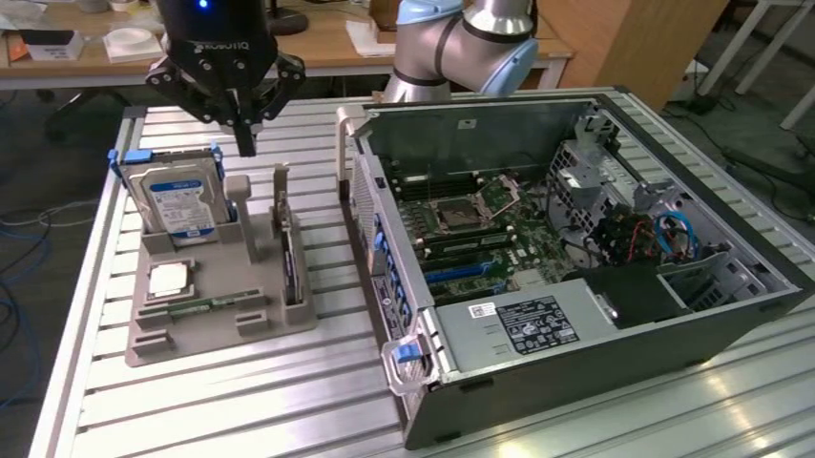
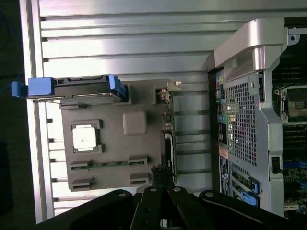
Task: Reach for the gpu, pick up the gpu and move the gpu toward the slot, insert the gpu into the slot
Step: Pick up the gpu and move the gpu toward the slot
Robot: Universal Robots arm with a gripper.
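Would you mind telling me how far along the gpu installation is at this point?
Nothing looks done yet: the gpu stands on edge in the grey holder, untouched. In hand: the gripper, shut and empty, hangs above the holder near the hard drive. Left: the grasp, the carry to the open computer case and the insertion.

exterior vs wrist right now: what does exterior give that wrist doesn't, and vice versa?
Exterior adds: blue cables inside the open case, the white label, the arm's elbow, a wooden desk behind. Wrist adds: the case's perforated rear grille, face-on. Both: the end effector, shut and empty, over the grey tray; the gpu on edge in it; the hard drive with blue rails.
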